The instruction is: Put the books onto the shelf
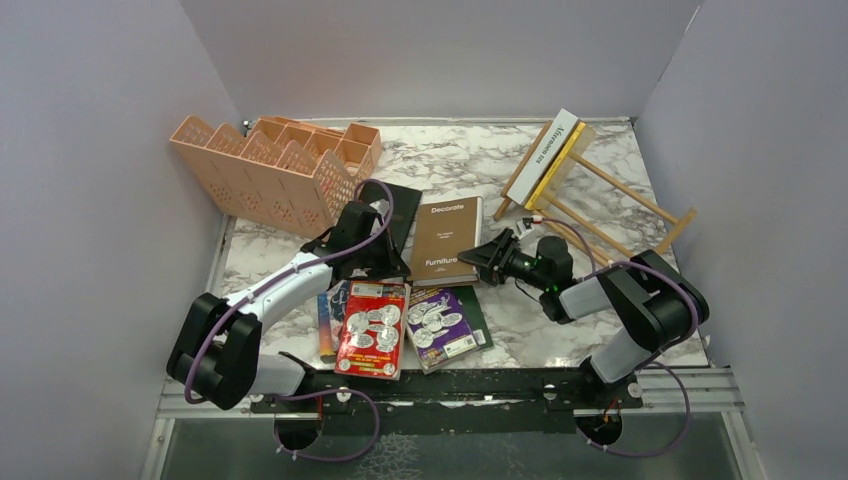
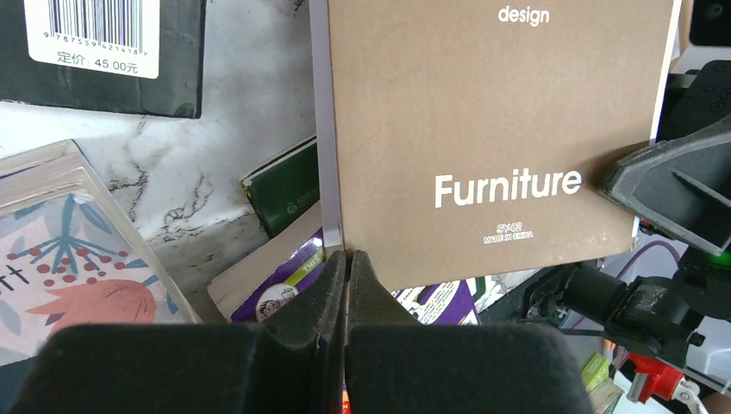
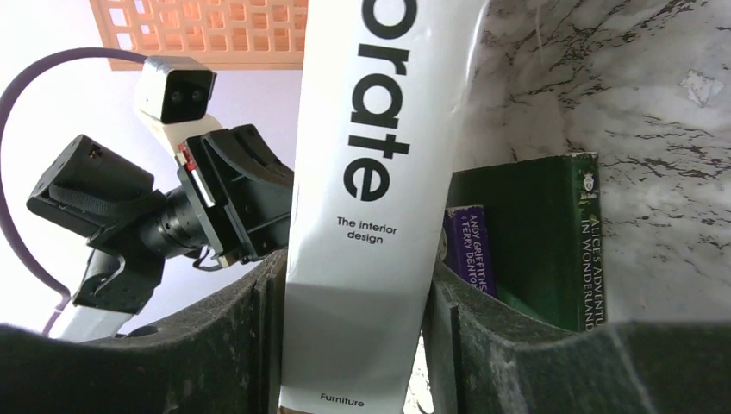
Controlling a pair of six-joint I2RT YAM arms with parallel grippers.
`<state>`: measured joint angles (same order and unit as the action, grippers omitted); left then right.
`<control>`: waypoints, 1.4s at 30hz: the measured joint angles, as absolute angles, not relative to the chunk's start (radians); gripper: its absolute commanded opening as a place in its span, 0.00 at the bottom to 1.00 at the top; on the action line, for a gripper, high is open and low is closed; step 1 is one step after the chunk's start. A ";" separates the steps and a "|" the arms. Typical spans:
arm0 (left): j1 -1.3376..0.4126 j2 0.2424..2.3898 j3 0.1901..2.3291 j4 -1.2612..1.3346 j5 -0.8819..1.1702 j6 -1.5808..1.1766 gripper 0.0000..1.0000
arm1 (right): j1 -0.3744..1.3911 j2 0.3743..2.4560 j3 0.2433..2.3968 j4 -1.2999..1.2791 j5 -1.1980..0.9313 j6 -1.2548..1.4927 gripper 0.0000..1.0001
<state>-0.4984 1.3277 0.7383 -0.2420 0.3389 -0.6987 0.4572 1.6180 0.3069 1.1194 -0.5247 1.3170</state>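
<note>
The brown "Decorate" book (image 1: 445,240) (image 2: 491,129) lies mid-table, its near edge resting on other books. My right gripper (image 1: 483,255) (image 3: 353,276) straddles its white spine (image 3: 371,172), both pads against it. My left gripper (image 1: 397,270) (image 2: 346,254) is shut and empty, its tips touching the book's near-left corner. The light-wood shelf (image 1: 610,200) at the back right holds a white book (image 1: 545,150) and a yellow one (image 1: 557,165). Red (image 1: 372,328), purple (image 1: 440,325) (image 2: 284,276) and dark green (image 3: 534,241) books lie at the front, a black one (image 1: 400,205) (image 2: 103,69) behind.
A peach lattice organizer (image 1: 270,165) stands at the back left. A blue-spined book (image 1: 325,320) with a floral cover (image 2: 69,259) lies left of the red one. White walls close in on three sides.
</note>
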 measured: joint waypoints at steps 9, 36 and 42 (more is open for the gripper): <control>-0.499 1.324 0.742 -0.248 0.335 -0.683 0.00 | 0.459 1.581 0.352 0.953 -0.529 1.277 0.58; -0.499 1.042 0.833 -0.282 0.297 -0.601 0.86 | 0.464 0.981 0.606 0.272 -0.381 0.868 0.34; -0.499 0.922 0.857 -0.279 0.272 -0.560 0.87 | 0.466 0.905 0.814 0.031 -0.168 0.702 0.33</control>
